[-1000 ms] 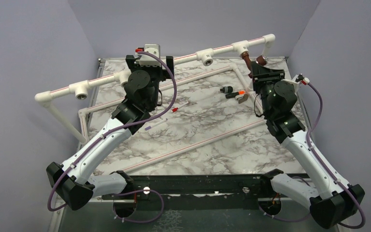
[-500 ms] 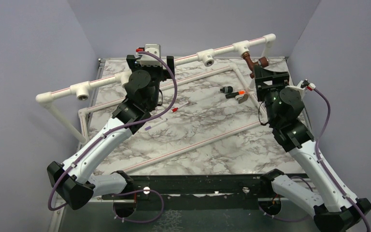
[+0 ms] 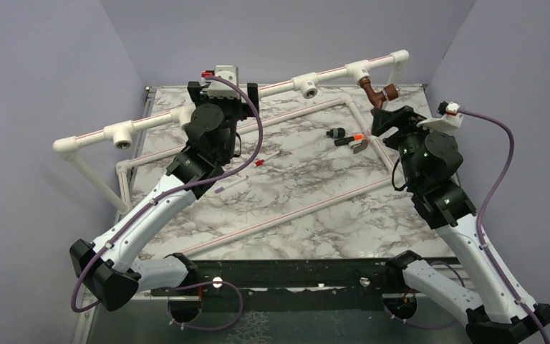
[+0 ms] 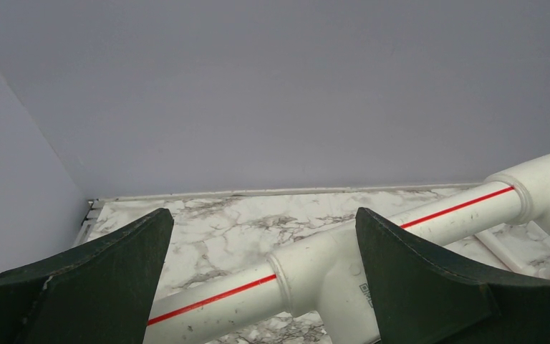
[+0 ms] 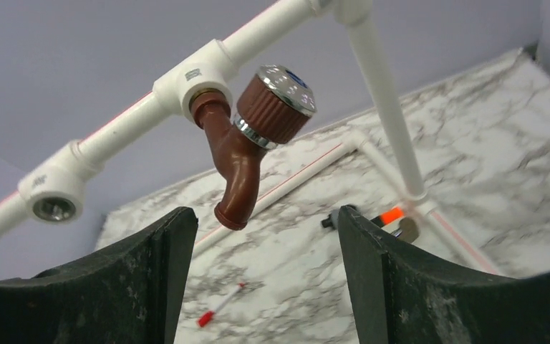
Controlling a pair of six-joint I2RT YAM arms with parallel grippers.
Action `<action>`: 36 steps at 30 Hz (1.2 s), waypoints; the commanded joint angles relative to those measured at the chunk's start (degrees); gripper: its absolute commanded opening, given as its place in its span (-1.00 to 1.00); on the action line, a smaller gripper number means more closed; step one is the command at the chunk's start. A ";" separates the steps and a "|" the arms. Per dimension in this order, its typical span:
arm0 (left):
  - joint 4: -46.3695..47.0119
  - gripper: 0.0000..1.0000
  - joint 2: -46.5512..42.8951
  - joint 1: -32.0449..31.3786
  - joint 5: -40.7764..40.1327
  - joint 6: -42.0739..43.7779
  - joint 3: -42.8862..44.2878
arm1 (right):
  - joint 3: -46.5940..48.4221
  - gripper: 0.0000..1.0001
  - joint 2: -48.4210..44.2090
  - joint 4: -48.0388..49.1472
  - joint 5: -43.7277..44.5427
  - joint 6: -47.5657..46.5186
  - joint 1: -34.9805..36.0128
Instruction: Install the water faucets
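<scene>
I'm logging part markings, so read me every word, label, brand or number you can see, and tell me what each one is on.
No word or number is legible anywhere.
Rightmost tee fitting, above the faucet: small raised stamp, too small to read.
Left wrist view's tee fitting: small printed square code, blurred and partly hidden, unreadable.

The faucet (image 5: pixel 240 165) vanishes at its inlet end inside the white tee (image 5: pixel 193 77). On the marble table (image 3: pixel 293 193), the black and orange bits (image 3: pixel 346 135) are too small to name. The pipe (image 4: pixel 430 226) runs off the left wrist view's edge.
</scene>
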 commanded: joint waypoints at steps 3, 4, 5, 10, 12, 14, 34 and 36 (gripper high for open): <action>-7.86 0.98 1.67 0.02 0.08 1.62 -2.21 | -1.06 0.58 -1.84 6.63 -11.71 -34.14 0.19; -7.82 0.98 1.68 0.04 0.08 1.64 -2.21 | -1.38 0.58 -2.16 6.87 -13.55 -38.83 0.21; -7.85 0.98 1.64 0.02 0.02 1.63 -2.21 | -1.85 0.59 -2.51 6.96 -15.43 -43.01 0.21; -7.67 0.98 1.62 0.08 -0.25 1.90 -2.38 | -4.84 0.59 -3.95 5.33 -21.09 -66.19 0.19; -7.65 0.98 1.63 0.03 0.05 1.74 -2.38 | -5.03 0.61 -3.85 3.34 -22.42 -74.56 0.26; -7.63 0.98 1.67 -0.03 -0.01 1.66 -2.38 | -4.94 0.61 -3.62 1.47 -22.69 -82.57 0.21; -7.78 0.98 1.97 -0.08 0.17 1.47 -2.38 | -16.53 0.68 3.20 39.36 -12.31 -138.32 1.15; -7.78 0.98 1.96 -0.03 0.18 1.49 -2.38 | -15.88 0.68 4.16 39.68 -12.51 -139.41 1.47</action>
